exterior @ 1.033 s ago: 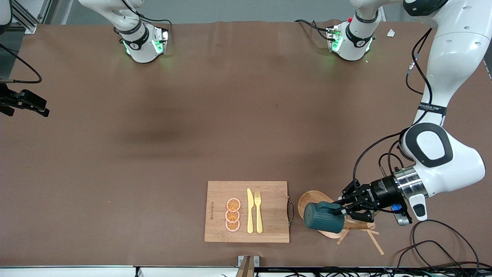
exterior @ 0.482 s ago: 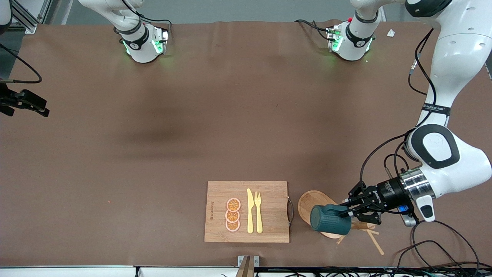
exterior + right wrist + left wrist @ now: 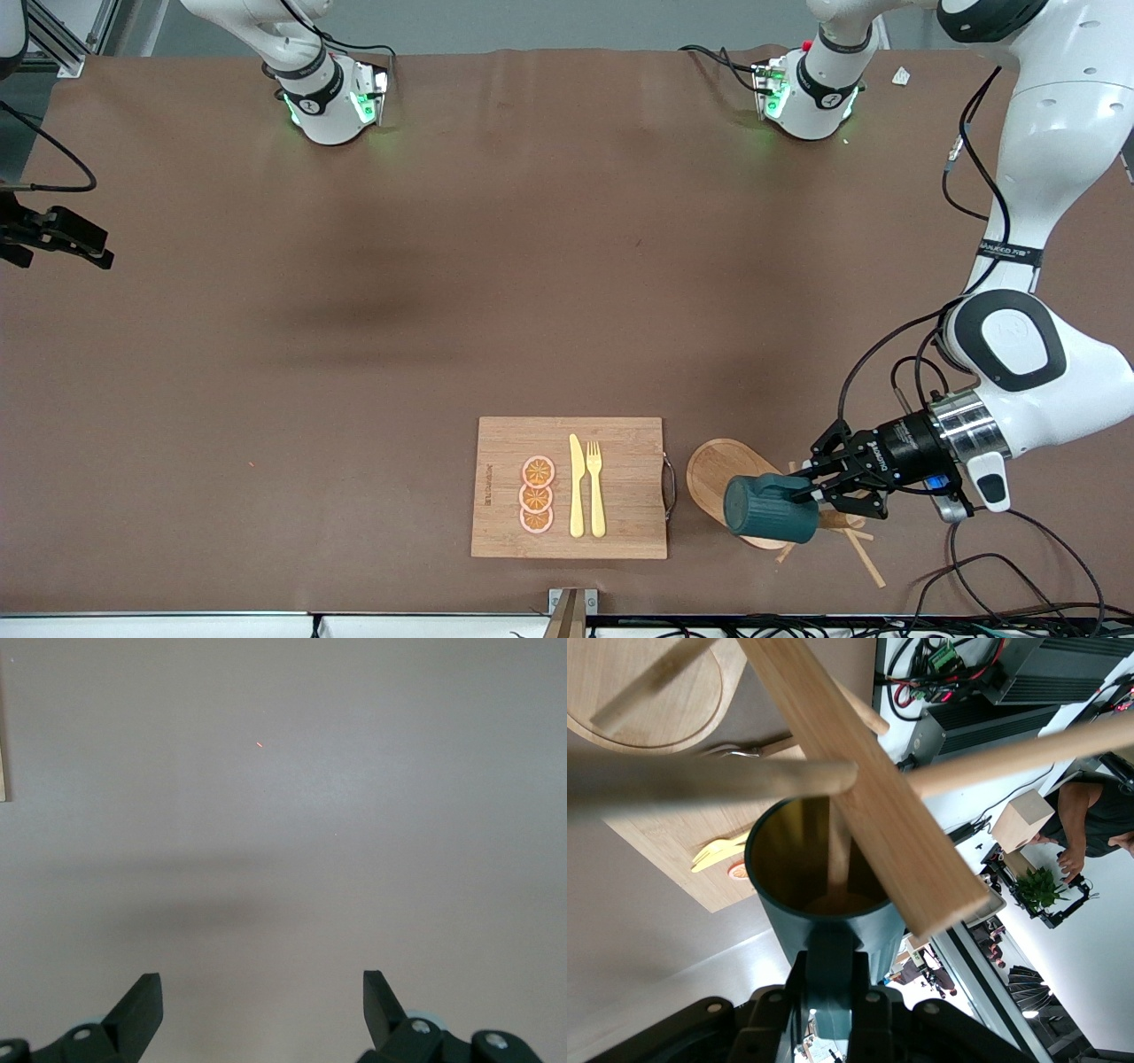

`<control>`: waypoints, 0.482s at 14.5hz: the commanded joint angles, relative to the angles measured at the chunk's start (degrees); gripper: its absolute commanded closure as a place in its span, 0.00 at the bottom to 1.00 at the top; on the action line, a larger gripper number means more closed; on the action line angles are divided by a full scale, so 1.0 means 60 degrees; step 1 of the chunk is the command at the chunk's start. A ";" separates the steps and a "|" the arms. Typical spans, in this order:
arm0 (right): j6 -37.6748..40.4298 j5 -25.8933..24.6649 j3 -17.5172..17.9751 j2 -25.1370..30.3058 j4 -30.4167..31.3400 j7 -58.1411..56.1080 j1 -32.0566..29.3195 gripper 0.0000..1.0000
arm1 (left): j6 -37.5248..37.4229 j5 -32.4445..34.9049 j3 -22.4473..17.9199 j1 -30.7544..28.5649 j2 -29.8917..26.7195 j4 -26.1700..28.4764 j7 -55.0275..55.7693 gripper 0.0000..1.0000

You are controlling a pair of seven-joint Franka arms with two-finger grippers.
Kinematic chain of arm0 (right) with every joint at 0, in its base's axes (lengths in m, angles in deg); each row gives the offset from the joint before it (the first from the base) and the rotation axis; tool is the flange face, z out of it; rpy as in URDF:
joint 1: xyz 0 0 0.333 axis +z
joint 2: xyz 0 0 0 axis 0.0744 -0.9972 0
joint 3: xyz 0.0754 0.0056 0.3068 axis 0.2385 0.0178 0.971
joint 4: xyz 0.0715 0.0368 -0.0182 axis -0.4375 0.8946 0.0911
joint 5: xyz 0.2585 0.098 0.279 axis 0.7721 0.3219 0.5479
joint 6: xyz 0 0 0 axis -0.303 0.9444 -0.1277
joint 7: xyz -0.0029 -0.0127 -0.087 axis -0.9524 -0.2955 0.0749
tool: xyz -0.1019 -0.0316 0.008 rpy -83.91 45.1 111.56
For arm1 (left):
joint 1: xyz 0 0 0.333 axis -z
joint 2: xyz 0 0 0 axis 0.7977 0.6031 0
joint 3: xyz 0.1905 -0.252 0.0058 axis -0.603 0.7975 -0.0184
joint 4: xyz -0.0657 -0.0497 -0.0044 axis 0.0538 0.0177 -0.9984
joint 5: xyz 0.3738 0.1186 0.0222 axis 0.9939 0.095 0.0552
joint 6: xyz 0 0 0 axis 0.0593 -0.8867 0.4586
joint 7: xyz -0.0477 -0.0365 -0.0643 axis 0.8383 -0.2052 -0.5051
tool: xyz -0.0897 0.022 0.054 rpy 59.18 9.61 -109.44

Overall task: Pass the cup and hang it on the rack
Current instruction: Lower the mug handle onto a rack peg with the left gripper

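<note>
My left gripper (image 3: 808, 493) is shut on the small side handle of the dark teal cup (image 3: 767, 509). It holds the cup on its side over the wooden rack (image 3: 716, 464), above the oval base. In the left wrist view my left gripper (image 3: 831, 992) grips the handle. The cup (image 3: 776, 904) shows its yellow-ochre inside against the rack's post (image 3: 868, 797), with a thin peg (image 3: 839, 850) showing in its mouth. My right gripper (image 3: 263, 979) is open and empty over bare brown table.
A bamboo cutting board (image 3: 620, 470) with orange slices (image 3: 537, 494), a yellow knife (image 3: 577, 486) and a fork (image 3: 595, 487) lies beside the rack, toward the right arm's end. Loose cables (image 3: 1019, 567) lie near the table's front edge below the left arm.
My left gripper has carried the cup a little toward the left arm's end of the table, over the rack. The right arm has not visibly moved.
</note>
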 commanded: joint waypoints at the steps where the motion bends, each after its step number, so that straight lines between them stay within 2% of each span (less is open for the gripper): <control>1: -0.0079 0.0012 0.0104 0.0264 0.0238 -0.0129 -0.0124 0.00 | 0.0020 -0.0249 0.0098 -0.0109 0.0034 0.0054 -0.0170 0.97; 7: -0.0050 0.0012 0.0090 0.0250 0.0180 -0.0129 -0.0124 0.00 | 0.0020 -0.0249 0.0098 -0.0255 0.0078 0.0054 -0.0170 0.96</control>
